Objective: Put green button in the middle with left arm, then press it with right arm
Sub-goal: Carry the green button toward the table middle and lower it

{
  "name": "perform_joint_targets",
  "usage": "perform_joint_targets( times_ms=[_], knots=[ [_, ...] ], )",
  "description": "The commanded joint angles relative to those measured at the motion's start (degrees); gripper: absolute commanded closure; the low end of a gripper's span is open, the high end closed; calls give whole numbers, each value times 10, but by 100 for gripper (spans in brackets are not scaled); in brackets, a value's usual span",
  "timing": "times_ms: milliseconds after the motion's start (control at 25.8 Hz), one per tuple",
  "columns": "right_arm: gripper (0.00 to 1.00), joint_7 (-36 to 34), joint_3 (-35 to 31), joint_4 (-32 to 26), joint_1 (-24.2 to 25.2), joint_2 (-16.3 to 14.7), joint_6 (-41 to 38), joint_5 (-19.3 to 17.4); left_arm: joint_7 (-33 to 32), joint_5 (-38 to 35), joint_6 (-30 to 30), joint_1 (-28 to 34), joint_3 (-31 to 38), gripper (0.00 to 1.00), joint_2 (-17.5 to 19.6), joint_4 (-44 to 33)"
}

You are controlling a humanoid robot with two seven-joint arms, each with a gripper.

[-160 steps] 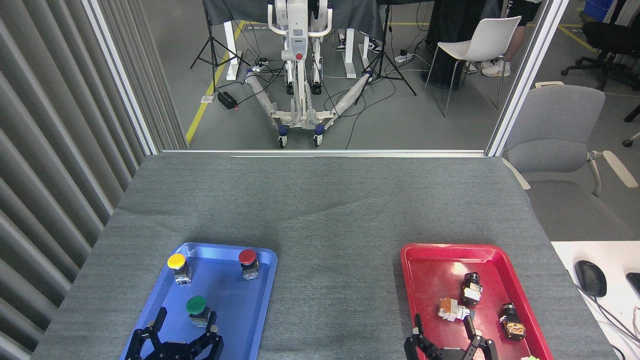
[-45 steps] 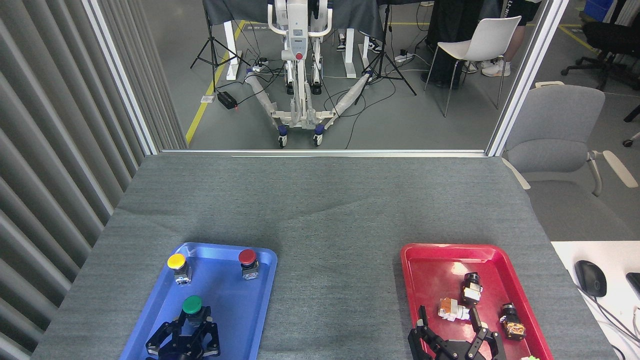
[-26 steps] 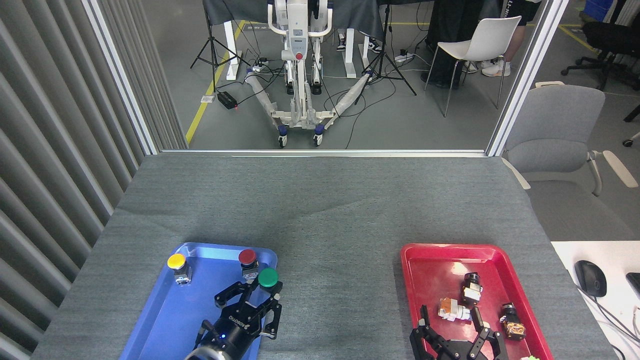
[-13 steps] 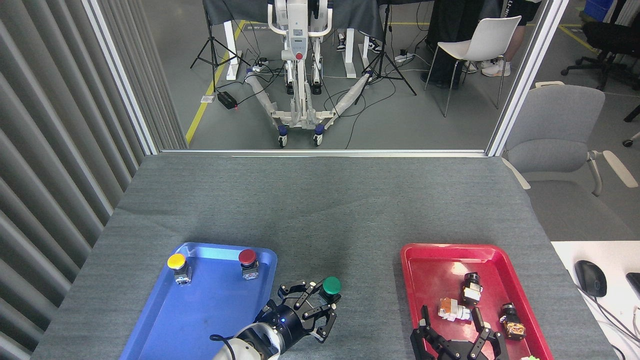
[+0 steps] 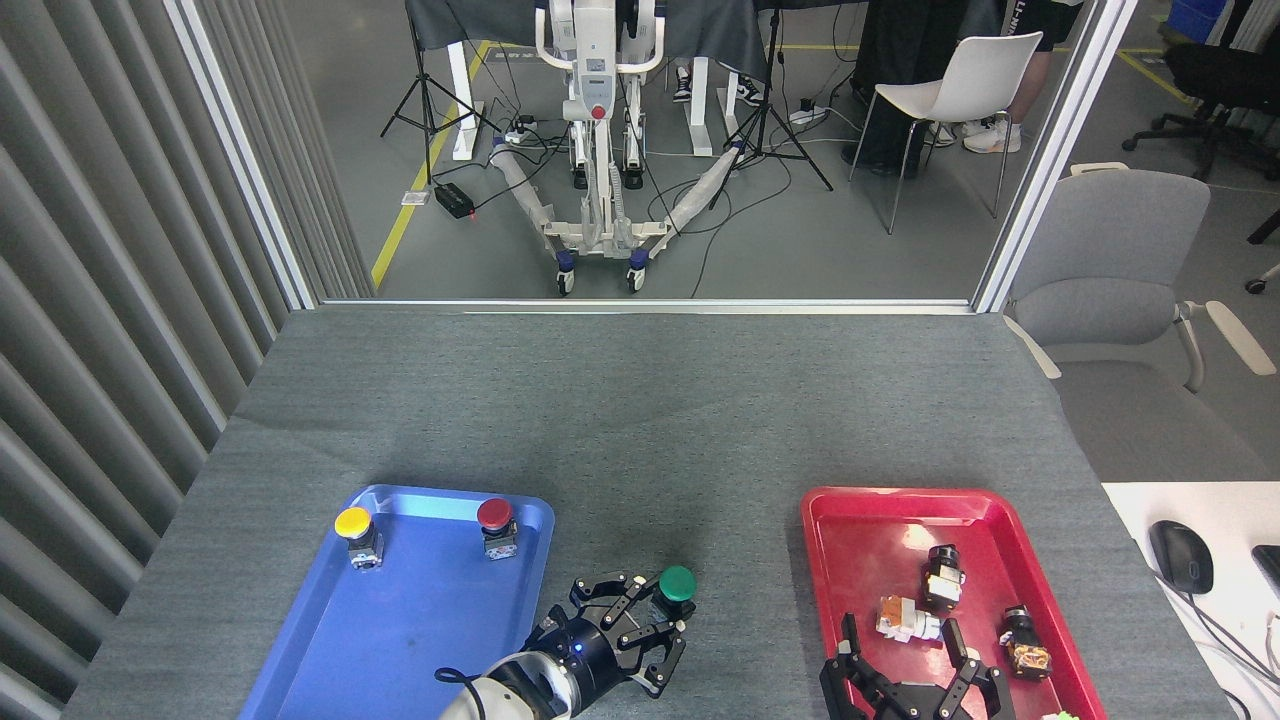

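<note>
The green button (image 5: 677,585) with its round dark-green cap is over the grey cloth in the middle (image 5: 690,470), between the two trays. My left gripper (image 5: 652,612) reaches in from the lower left and is shut on the button's base, which its fingers mostly hide. Whether the base touches the cloth cannot be told. My right gripper (image 5: 908,660) sits low over the front of the red tray (image 5: 830,530), fingers spread open with nothing between them.
The blue tray (image 5: 400,640) at the left holds a yellow button (image 5: 354,527) and a red button (image 5: 495,519). At least four small parts (image 5: 940,578) lie in the red tray. A computer mouse (image 5: 1180,556) lies on a white desk at the right.
My left gripper carried the green button out of the blue tray and rightward onto the middle cloth; in the last half second it shifted slightly right and down. The right gripper barely moved.
</note>
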Motion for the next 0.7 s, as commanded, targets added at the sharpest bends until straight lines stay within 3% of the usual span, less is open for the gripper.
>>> perform_joint_targets(
  times_ms=[0,39,116,233,465,581,659],
  knots=[
    [0,0,0,0,0,-1,2,0,5,0,-4,-3,0,64,-4,10],
    [0,0,0,1,0,-1,2,0,5,1,-4,-3,1,56,-4,10],
    [0,0,1,1,0,-1,2,0,7,5,-2,-3,1,17,-5,10],
    [0,0,1,3,-1,-1,3,0,16,8,2,-3,5,2,-5,4],
    [0,0,1,5,-3,0,5,0,10,8,4,17,7,1,-6,-64],
    [0,3,4,7,-4,1,5,0,6,6,32,71,20,1,9,-174],
    [1,4,7,7,-5,1,5,0,6,4,104,126,54,1,26,-269]
  ],
)
